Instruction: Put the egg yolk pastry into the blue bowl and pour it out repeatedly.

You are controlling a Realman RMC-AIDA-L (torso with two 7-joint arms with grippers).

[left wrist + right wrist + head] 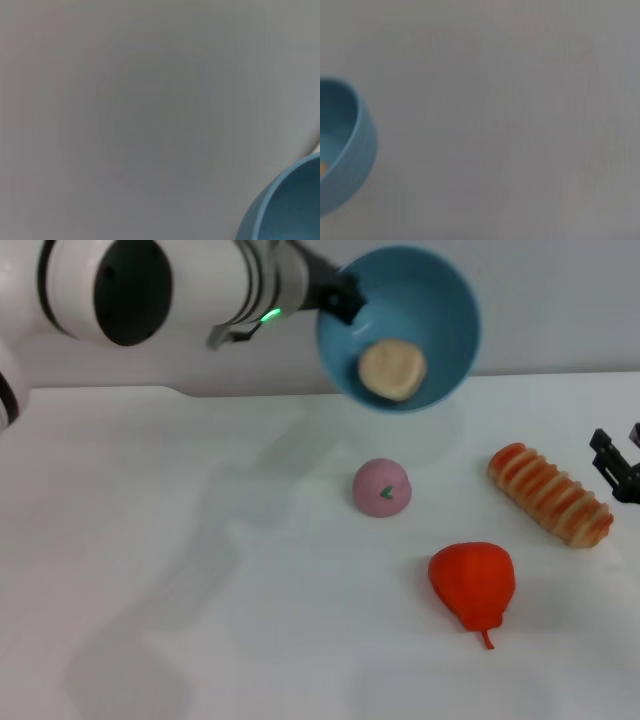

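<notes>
The blue bowl (pixel 420 310) hangs tilted in the air at the back of the table, its mouth turned toward me. My left gripper (pixel 340 295) is shut on its left rim. The egg yolk pastry (pixel 392 369) lies inside, against the lower wall near the lip. A curved part of the bowl (pixel 285 205) fills one corner of the left wrist view. The right wrist view also catches the bowl (pixel 350 150) with a sliver of the pastry (pixel 322 167). My right gripper (pixel 622 465) is moving at the right edge, over the table, with its fingers apart.
On the white table (pixel 200 540) below the bowl sits a pink ball with a green mark (pixel 381 487). An orange-striped bread roll (pixel 550 494) lies to the right, and a red pear-shaped fruit (pixel 473 583) is nearer the front.
</notes>
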